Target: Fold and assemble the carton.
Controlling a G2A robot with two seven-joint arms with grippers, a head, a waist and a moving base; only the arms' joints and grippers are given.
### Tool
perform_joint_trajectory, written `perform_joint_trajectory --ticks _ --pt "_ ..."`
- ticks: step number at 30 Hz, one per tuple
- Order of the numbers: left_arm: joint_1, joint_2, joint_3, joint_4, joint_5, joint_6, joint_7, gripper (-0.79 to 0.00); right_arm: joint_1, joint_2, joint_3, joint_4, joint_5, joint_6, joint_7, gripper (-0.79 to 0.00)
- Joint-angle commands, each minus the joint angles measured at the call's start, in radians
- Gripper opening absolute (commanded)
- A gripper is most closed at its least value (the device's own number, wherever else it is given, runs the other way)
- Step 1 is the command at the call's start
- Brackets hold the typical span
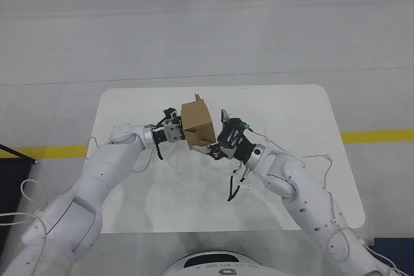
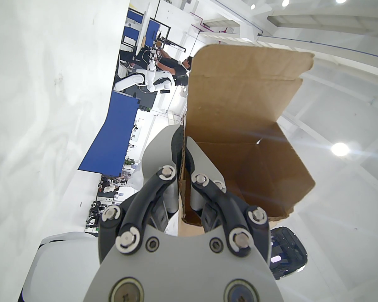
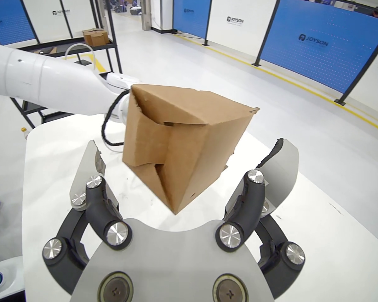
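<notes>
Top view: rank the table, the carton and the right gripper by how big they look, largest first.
1. table, by far the largest
2. carton
3. right gripper, only a little smaller than the carton, so those two are a close call

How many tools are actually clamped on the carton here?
1. The left tool pinches one wall of the carton; the right tool is open, facing its folded end.

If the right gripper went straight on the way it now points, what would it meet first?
The carton: its folded end hangs straight ahead of the open right gripper, though the gap between them is hard to judge.
</notes>
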Motion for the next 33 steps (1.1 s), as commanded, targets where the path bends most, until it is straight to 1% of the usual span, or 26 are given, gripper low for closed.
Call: perform_joint_trajectory --ticks 1,4,9,20,25,30,33 --pt "0.0 0.0 0.0 0.0 0.0 0.0 0.0 -0.785 0.007 -0.004 -0.012 0.006 0.003 0.022 -0.006 0.0" --pt "0.0 0.0 0.0 0.0 0.0 0.0 0.0 -0.785 0.01 -0.007 -0.014 0.015 0.008 0.041 -0.016 0.0" --pt "0.0 0.0 0.0 0.0 0.0 0.0 0.0 -0.785 0.014 -0.01 -0.006 0.024 0.02 0.079 0.002 0.0" --pt "0.0 0.0 0.0 0.0 0.0 0.0 0.0 -0.785 0.0 -0.009 0.024 0.015 0.053 0.079 0.03 0.0" --pt "0.0 0.0 0.0 0.0 0.0 0.0 0.0 -0.785 -0.023 0.0 0.05 0.0 0.084 -0.025 0.012 0.0" --pt "0.0 0.0 0.0 0.0 0.0 0.0 0.0 -0.785 -0.055 0.013 0.103 -0.011 0.137 -0.153 -0.02 0.0" --pt "0.0 0.0 0.0 0.0 0.0 0.0 0.0 -0.785 -0.069 0.021 0.138 -0.012 0.174 -0.211 -0.033 0.0"
